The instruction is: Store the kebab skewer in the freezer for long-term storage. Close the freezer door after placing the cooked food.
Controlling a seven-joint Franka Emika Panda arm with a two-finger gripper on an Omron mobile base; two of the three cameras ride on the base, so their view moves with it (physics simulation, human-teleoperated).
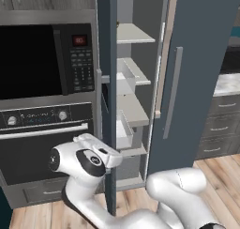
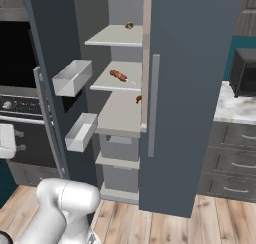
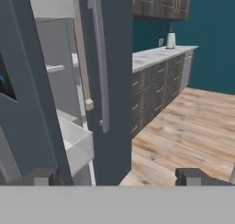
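Dark blue-grey freezer stood with two doors: one freezer door swung open at left, one matching door shut at right with a long silver handle. Counted two pale bins on the open door's inner face, four pale shelves inside. One kebab skewer lay on the second shelf from the top, long axis roughly level, running left-back to right-front, red chunks at the left end, bare stick tip pointing right toward the shelf's front edge. One small brownish item sat on the top shelf, one small orange item on the third, at its right edge by the shut door. Gripper sat low beside the open door's edge, fingertips set well apart, nothing between them. Open door edge close on the hand's left; bare wood floor wide open to the right, up to the dark drawer cabinets. Black oven and microwave just left of the open door.
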